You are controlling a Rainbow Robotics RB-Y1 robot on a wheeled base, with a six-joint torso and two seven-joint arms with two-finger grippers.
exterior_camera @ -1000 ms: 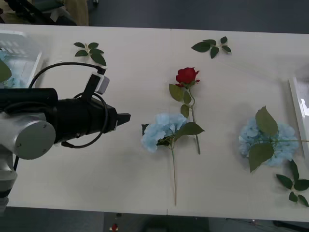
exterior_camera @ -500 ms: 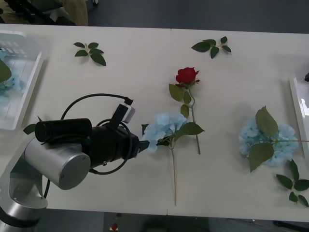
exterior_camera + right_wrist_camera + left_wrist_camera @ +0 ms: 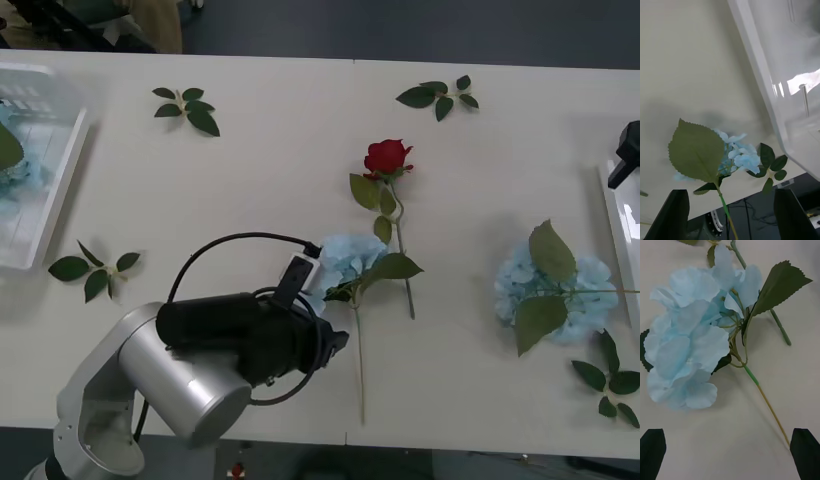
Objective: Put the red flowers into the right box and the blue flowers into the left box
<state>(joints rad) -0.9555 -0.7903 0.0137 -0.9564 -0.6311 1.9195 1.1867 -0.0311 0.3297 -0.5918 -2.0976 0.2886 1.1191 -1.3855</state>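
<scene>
A single red flower [image 3: 387,157] lies mid-table, its stem running toward me. Beside it lies a blue flower [image 3: 345,262], with its stem [image 3: 765,401] on the table. My left gripper [image 3: 338,342] hovers just over this bloom [image 3: 688,352], open, one black fingertip at the stem's end. A second blue flower [image 3: 555,285] lies at the right, near the right box [image 3: 612,225]. My right gripper [image 3: 625,150] hangs open above that box's rim [image 3: 763,82], holding nothing, with the bloom [image 3: 735,157] below it. The left box [image 3: 55,215] holds another blue flower [image 3: 10,165].
Loose green leaf sprigs lie at the back left [image 3: 190,108], back middle [image 3: 440,97], near the left box [image 3: 95,270] and at the front right [image 3: 610,385]. The table's front edge runs just behind my left arm.
My left arm has swung from beside the left box rightward and toward the front, ending over the middle blue flower. A leaf sprig it covered now shows. My right gripper has entered at the right edge.
</scene>
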